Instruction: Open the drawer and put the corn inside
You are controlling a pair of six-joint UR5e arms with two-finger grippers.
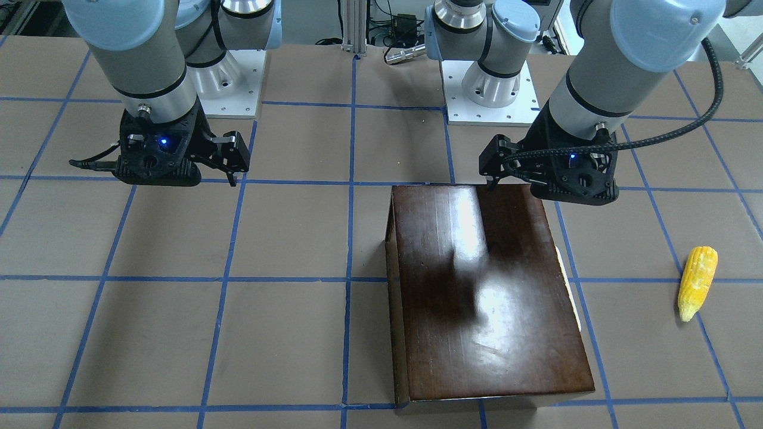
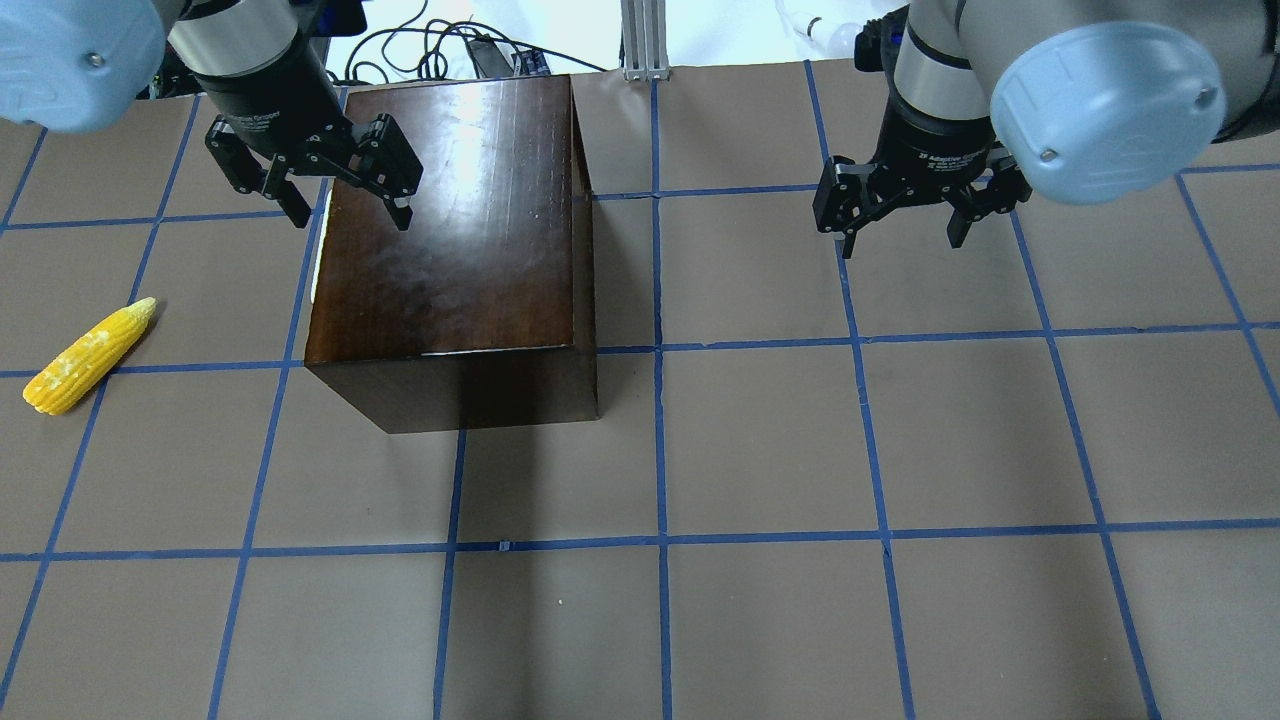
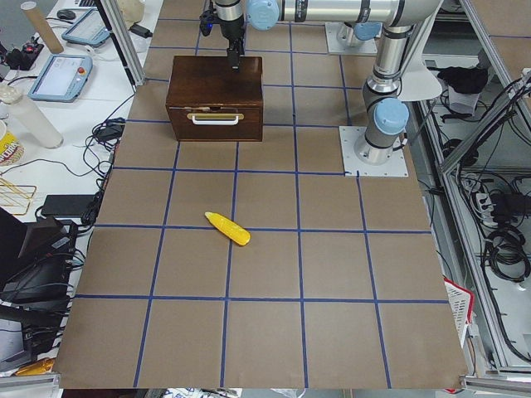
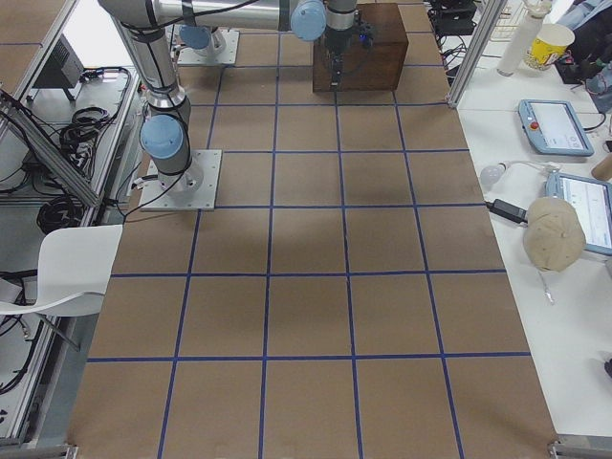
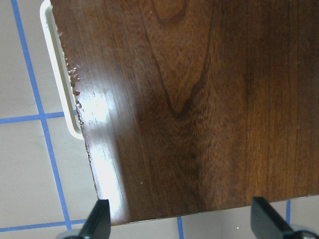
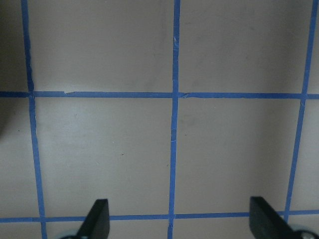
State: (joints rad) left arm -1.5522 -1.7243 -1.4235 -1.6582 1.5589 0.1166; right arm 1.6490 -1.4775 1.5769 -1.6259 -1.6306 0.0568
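Observation:
The glossy dark brown box (image 2: 450,230) stands left of the table's middle, and also shows in the front view (image 1: 489,298). Its drawer (image 3: 216,118) is closed, with the whitish handle (image 5: 60,74) on the side facing the corn. The yellow corn (image 2: 90,355) lies flat on the table left of the box, apart from it. My left gripper (image 2: 350,215) is open and empty above the box top, near the handle-side far corner (image 5: 182,221). My right gripper (image 2: 900,240) is open and empty above bare table (image 6: 179,221).
The brown table (image 2: 760,450) carries a blue tape grid. The two arm bases (image 1: 226,77) (image 1: 495,77) stand at the robot's edge. Benches with tablets and cables (image 3: 58,75) flank the table's ends.

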